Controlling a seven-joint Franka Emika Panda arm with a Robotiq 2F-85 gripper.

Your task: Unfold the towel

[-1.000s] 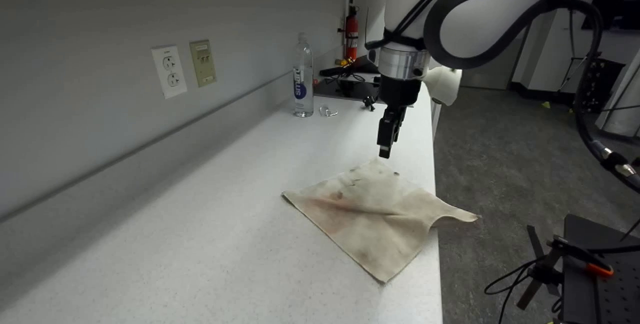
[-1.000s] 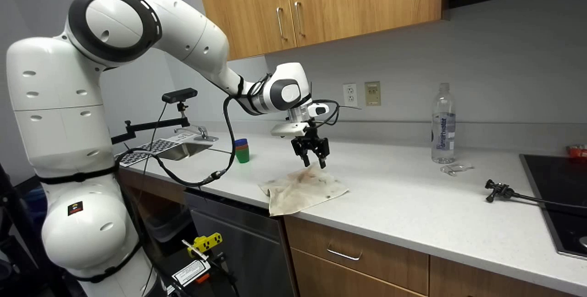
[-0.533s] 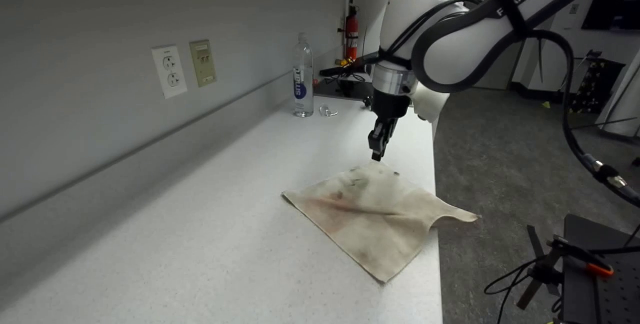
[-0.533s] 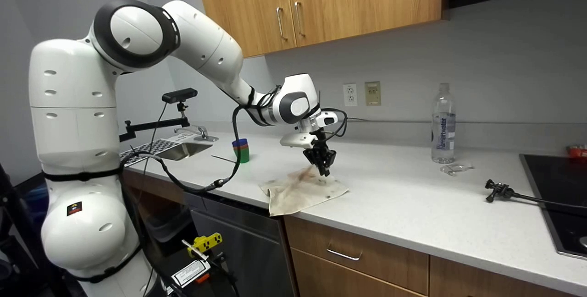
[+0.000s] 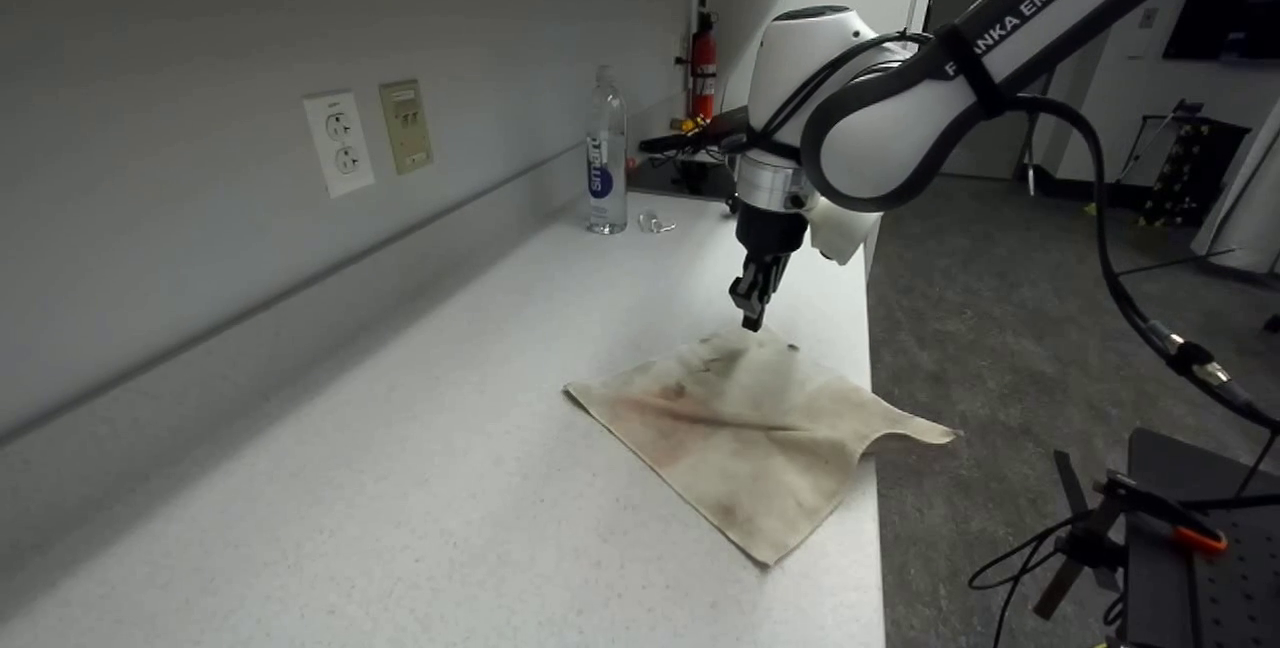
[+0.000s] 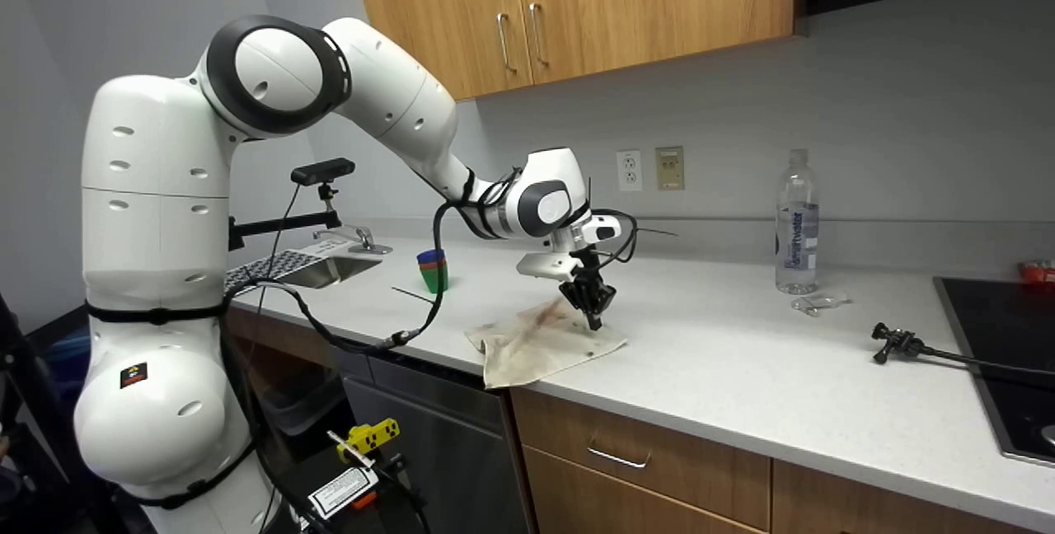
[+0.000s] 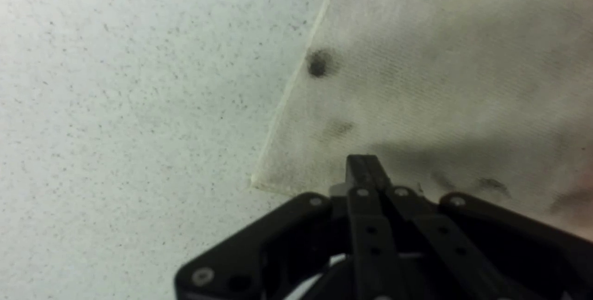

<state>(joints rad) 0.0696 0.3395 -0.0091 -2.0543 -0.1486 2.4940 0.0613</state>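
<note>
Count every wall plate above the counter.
2: the white outlet and, right of it, the beige plate, both left of the bottle in both exterior views; the arm may hide others.

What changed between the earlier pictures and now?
The arm carried the fingers down and rightward in an exterior view, toward the stained towel; they went from open to shut, with nothing visibly gripped. The towel and Smartwater bottle stayed as they were.

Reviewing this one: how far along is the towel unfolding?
Looks done: the towel lies mostly spread on the counter. In hand: the gripper is shut over it near one corner, with no cloth visibly pinched; contact is unclear. Probably left: smoothing the crease and settling the curled corner that juts past the counter's edge.
</note>
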